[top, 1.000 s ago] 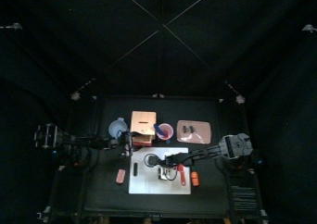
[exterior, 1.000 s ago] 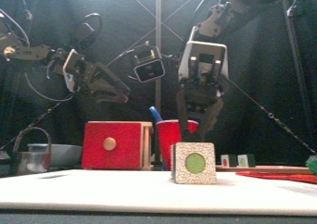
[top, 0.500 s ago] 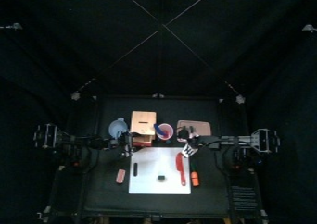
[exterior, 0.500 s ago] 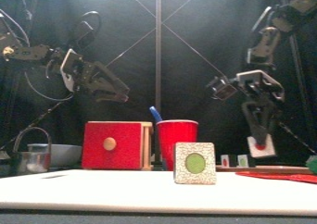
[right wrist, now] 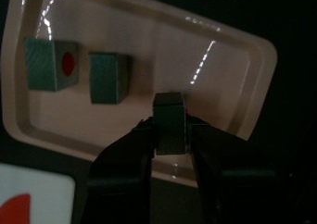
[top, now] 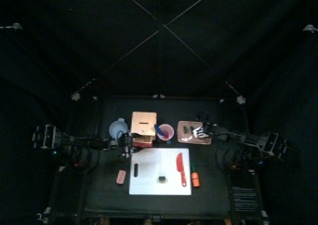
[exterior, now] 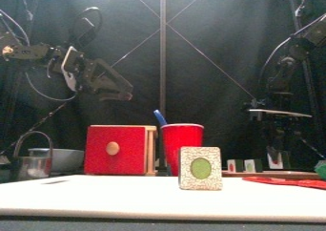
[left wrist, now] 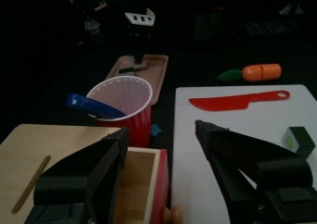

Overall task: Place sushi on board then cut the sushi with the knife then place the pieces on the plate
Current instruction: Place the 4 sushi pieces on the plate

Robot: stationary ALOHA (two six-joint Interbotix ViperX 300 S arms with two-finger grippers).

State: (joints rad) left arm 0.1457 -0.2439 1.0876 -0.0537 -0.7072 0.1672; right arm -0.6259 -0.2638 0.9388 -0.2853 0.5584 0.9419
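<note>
A second ago the right arm was down over the white board (top: 165, 171). Now it has swung away to the back right, and its right claw (right wrist: 170, 126) hangs over the pink tray (right wrist: 247, 44). The claw is pinched narrow on a dark sushi piece (right wrist: 170, 109). I can't tell whether that piece touches the tray floor yet. Two other pieces (right wrist: 54, 63) already lie in the tray, side by side and apart from the one being carried.

So the cutting looks finished and the job is well into moving pieces to the plate. The red knife (top: 181, 165) lies flat on the board. One last piece (exterior: 199, 168) stands there on end, showing its green middle. It hasn't moved through all this and is probably the only one left to fetch.

The left claw (left wrist: 158, 135) holds wide and empty near the wooden box (top: 145, 126) and the red cup (top: 165, 131), where it was a second ago.
</note>
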